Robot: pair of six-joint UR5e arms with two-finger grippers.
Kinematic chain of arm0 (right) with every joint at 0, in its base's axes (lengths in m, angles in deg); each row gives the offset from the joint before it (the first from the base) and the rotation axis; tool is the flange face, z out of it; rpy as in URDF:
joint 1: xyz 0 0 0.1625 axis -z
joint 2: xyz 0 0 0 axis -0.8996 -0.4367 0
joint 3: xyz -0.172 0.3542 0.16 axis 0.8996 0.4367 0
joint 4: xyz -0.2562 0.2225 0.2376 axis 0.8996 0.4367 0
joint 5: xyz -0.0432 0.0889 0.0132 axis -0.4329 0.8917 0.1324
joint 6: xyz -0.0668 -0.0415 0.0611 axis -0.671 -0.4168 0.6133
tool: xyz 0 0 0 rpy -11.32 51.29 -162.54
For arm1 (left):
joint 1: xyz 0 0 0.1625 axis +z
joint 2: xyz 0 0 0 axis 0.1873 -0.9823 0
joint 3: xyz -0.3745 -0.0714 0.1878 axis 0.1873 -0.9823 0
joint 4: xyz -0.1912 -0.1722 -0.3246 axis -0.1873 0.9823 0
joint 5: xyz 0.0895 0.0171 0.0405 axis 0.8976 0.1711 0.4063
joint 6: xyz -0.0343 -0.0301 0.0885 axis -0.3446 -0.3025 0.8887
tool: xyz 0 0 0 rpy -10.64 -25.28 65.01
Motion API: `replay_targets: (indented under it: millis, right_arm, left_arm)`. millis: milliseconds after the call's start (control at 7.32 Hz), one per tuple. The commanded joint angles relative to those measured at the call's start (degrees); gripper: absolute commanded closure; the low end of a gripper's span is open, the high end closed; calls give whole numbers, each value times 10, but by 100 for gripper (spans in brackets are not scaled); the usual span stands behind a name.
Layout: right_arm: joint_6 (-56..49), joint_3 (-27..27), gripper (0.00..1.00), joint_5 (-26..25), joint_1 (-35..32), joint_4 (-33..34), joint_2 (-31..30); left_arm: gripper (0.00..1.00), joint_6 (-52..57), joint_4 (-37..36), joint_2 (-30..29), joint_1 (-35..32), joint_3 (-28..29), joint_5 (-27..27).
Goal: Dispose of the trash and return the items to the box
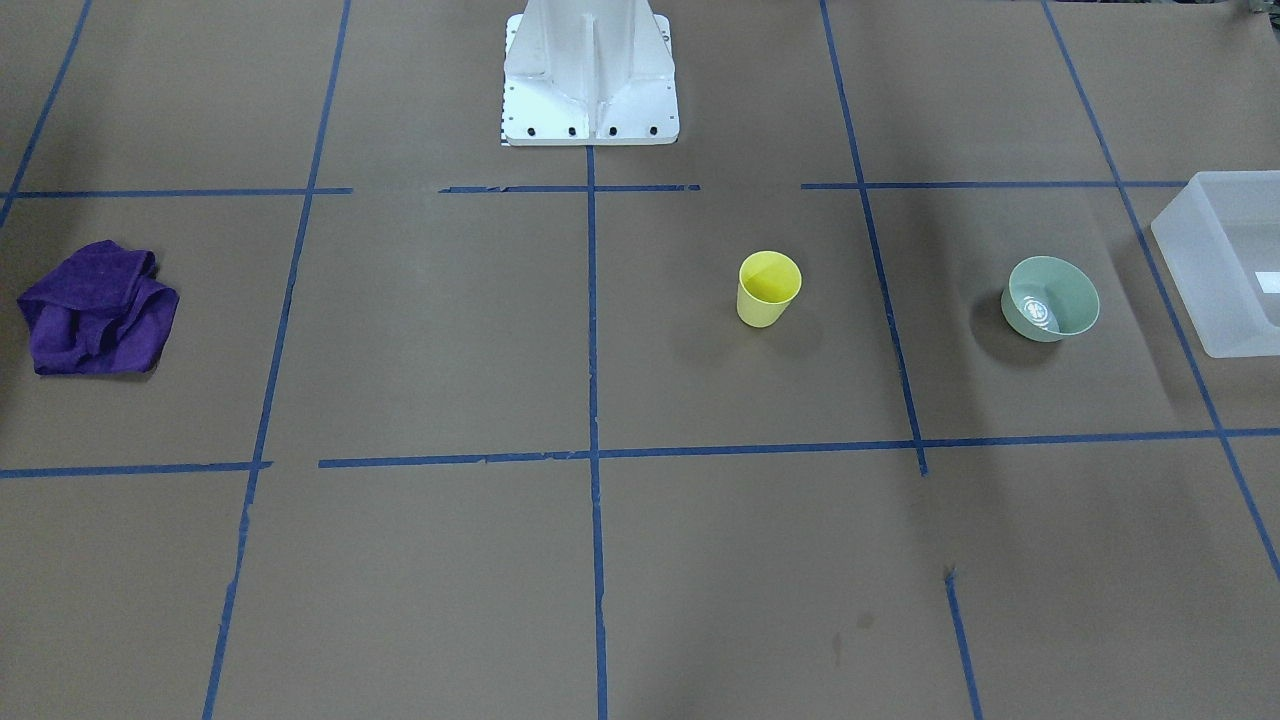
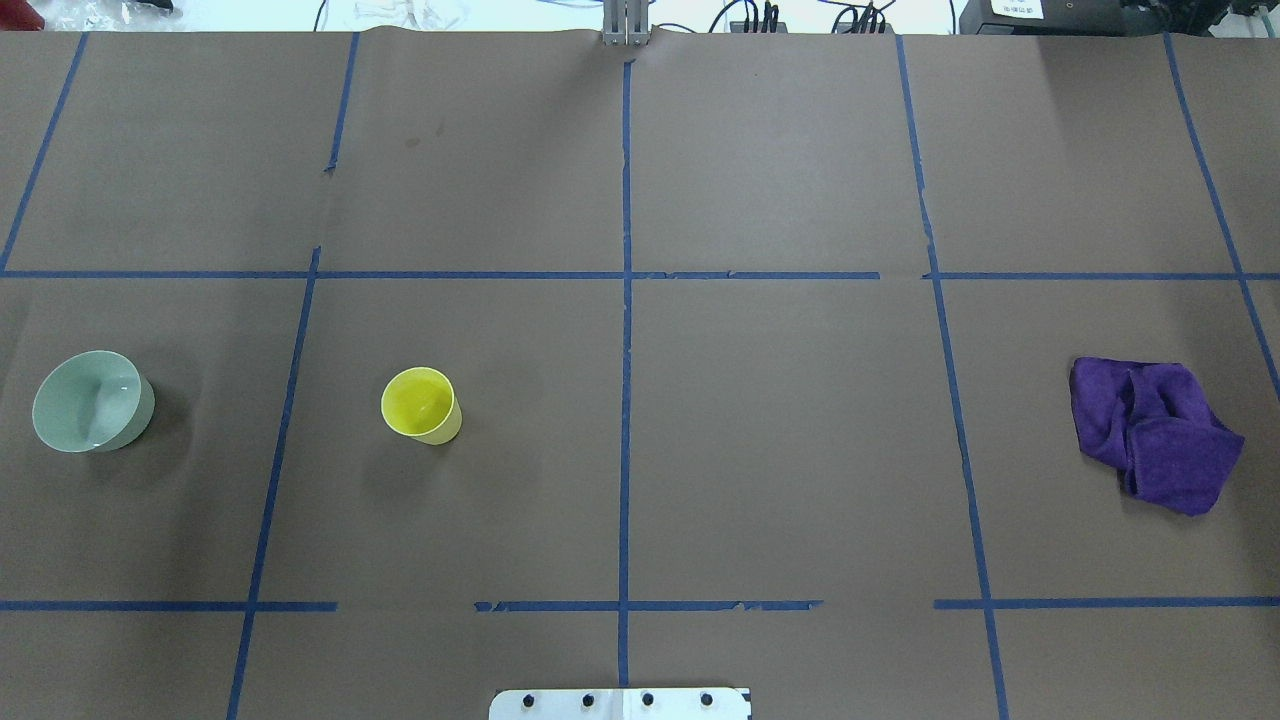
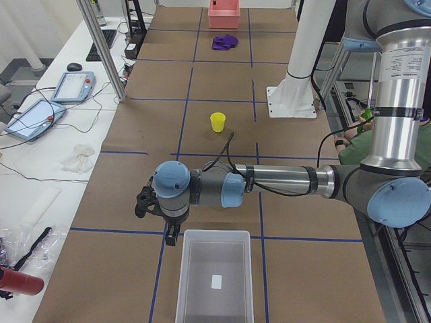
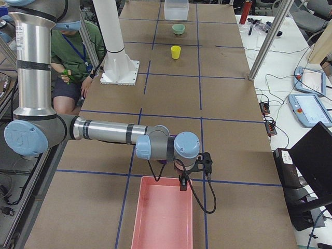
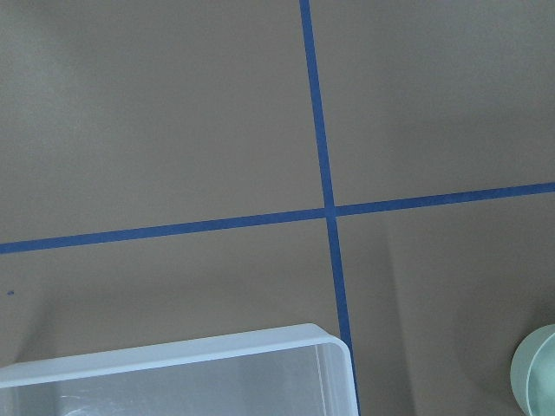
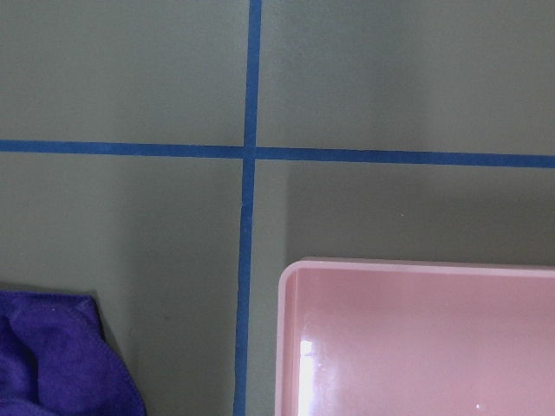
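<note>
The yellow cup [image 1: 769, 288] stands upright on the brown table, also in the overhead view [image 2: 420, 404]. The mint-green bowl [image 1: 1050, 298] stands upright between the cup and the frosted white box [image 1: 1215, 260]; its edge shows in the left wrist view [image 5: 538, 381]. The box's rim [image 5: 173, 355] lies under the left wrist camera. My left gripper [image 3: 139, 205] hovers by the box's near corner [image 3: 185, 235]; I cannot tell whether it is open. My right gripper [image 4: 206, 163] hovers at the far table end; I cannot tell its state either.
A crumpled purple cloth [image 1: 95, 310] lies at the robot's right end, next to a pink bin [image 4: 161, 218]. The white robot base [image 1: 590, 80] stands at the table's back middle. A seated person in green [image 4: 72, 46] is beside the base.
</note>
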Motion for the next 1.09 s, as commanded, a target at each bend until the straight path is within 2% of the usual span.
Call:
replay_targets:
  millis: [0, 273, 547, 820, 957]
  right_arm:
    - [0, -5, 0, 4, 0, -1, 2]
    - [1, -6, 0, 23, -1, -1, 1]
    - [-1, -14, 0, 26, -1, -2, 1]
    - [1, -41, 0, 26, -1, 2, 11]
    - [0, -36, 0, 25, 0, -1, 5]
  left_arm:
    - [0, -3, -1, -4, 0, -14, 0]
    - [0, -8, -4, -10, 1, -90, 1]
    - [0, -85, -4, -14, 17, -174, -2]
    - [0, -235, 2, -15, 101, -249, -4]
    - [0, -309, 16, -16, 145, -277, -2]
